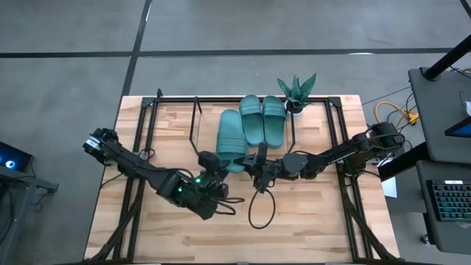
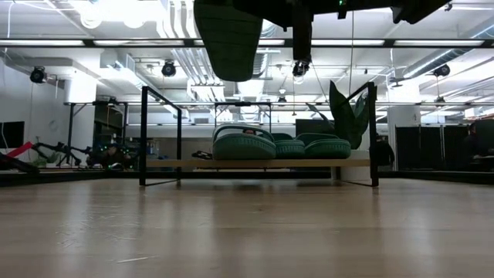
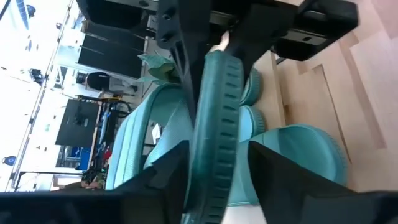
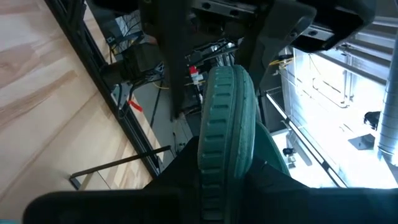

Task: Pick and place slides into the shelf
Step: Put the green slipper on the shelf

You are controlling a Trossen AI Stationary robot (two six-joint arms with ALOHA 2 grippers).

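Nearest us the wood tabletop (image 1: 309, 221) is bare, and a loose loop of black cable (image 1: 257, 210) hangs from the right arm above it, touching no sandal. Above it the end effectors meet from opposite sides. The left end effector (image 3: 217, 180) is closing on the ribbed sole edge of one teal slide (image 1: 230, 140), and the right end effector (image 4: 224, 180) grasps the same slide by its edge. That slide hangs well clear of the tabletop, at the top of the low view. Its long axis runs front to back, its near end is between the two end effectors and its far end reaches over the left part of the shelf (image 1: 324, 103). We cannot tell toe from heel. In the low view three more slides rest on the shelf board. The leftmost shelved slide (image 2: 244, 144) sits directly beyond the raised one. The middle slide (image 1: 251, 118) and the right slide (image 1: 274, 119) lie side by side just beside it, both lengthwise front to back. A spiky potted plant (image 1: 296, 92) stands at the shelf's back right, just beside the right slide. Thin black shelf posts rise to either side of the row. Beyond the tabletop's right edge are a coil of yellow cable (image 1: 390, 114) and a keyboard (image 1: 449, 199).
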